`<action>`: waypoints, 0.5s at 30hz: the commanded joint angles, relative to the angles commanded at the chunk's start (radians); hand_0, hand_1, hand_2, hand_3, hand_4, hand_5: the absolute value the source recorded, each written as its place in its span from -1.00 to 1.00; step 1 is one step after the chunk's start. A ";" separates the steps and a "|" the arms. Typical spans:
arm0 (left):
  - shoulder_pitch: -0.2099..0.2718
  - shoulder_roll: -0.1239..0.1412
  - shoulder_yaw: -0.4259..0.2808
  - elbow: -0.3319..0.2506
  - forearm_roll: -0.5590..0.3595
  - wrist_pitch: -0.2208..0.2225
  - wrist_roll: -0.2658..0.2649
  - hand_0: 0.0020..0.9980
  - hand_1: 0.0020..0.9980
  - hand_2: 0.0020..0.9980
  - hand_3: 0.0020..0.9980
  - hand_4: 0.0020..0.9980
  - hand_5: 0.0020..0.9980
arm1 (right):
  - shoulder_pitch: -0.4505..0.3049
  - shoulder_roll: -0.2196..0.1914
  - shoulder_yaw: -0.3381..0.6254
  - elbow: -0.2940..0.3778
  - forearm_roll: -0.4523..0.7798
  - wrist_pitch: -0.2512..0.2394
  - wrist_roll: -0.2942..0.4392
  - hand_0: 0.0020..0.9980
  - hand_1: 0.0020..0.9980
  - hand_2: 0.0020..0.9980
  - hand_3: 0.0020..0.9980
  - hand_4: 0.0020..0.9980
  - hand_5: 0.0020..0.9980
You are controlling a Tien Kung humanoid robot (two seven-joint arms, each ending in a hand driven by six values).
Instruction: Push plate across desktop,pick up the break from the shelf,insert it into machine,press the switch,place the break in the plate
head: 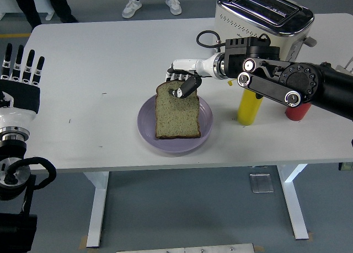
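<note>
I see my right hand (182,83) pinching the far top edge of the bread slice (177,111) tilted over the purple plate (146,129), left hand (21,76) spread at the left edge.

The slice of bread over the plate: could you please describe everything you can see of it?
The slice of bread is greenish-brown and speckled, with a darker crust and a rounded top edge. It is held tilted over the purple plate, rounded end pointing away from the table's near edge. The right hand pinches its top edge, a dark thumb on top and pale fingers behind.
</note>
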State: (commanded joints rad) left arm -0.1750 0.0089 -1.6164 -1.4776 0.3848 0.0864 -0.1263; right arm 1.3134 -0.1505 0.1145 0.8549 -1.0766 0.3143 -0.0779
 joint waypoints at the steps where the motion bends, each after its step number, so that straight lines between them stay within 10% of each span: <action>1: 0.000 0.000 0.001 0.000 0.000 0.000 0.000 0.59 0.62 0.67 0.53 0.24 1.00 | -0.002 0.000 -0.002 -0.004 -0.004 0.003 0.004 0.26 0.32 0.32 0.46 0.05 -0.48; 15: 0.013 0.002 0.007 -0.011 0.000 0.000 -0.003 0.59 0.62 0.67 0.53 0.24 1.00 | -0.021 0.001 0.018 -0.018 -0.032 -0.011 0.069 0.70 0.69 0.84 0.85 0.41 -0.25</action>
State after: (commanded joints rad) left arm -0.1624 0.0107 -1.6093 -1.4883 0.3844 0.0866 -0.1294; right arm 1.2922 -0.1495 0.1321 0.8372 -1.1090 0.3031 -0.0093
